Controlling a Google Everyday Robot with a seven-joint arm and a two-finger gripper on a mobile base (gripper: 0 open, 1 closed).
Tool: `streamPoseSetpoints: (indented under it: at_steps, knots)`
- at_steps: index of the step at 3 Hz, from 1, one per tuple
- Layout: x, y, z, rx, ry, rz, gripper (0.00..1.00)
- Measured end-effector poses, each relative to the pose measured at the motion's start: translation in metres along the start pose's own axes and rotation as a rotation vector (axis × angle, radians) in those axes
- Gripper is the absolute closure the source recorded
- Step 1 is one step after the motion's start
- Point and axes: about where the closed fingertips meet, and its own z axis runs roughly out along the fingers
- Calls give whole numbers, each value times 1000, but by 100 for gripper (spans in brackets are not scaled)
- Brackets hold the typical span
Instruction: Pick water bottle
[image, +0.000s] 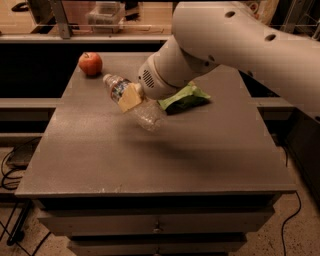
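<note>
The water bottle (148, 115) is a small clear crinkled plastic bottle with a coloured label band near its neck. It hangs tilted in the air above the grey table (150, 170), cap pointing up and left, with its shadow on the tabletop below. My gripper (131, 99) is shut on the bottle's upper body, with a tan finger pad (128, 98) across the bottle just below the label. The large white arm reaches in from the upper right and hides the far side of the gripper.
A red apple (90, 63) sits at the table's far left corner. A green crumpled bag (185, 98) lies behind the bottle, partly hidden by the arm. Drawers are below the table's front edge. A shelf with containers runs behind.
</note>
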Motion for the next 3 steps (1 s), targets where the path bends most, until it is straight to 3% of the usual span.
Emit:
streamPoseSetpoints:
  at_steps: [1, 3]
  knots:
    - [-27, -17, -49, 34, -77, -78, 100]
    - [-79, -39, -149, 171, -157, -223, 100]
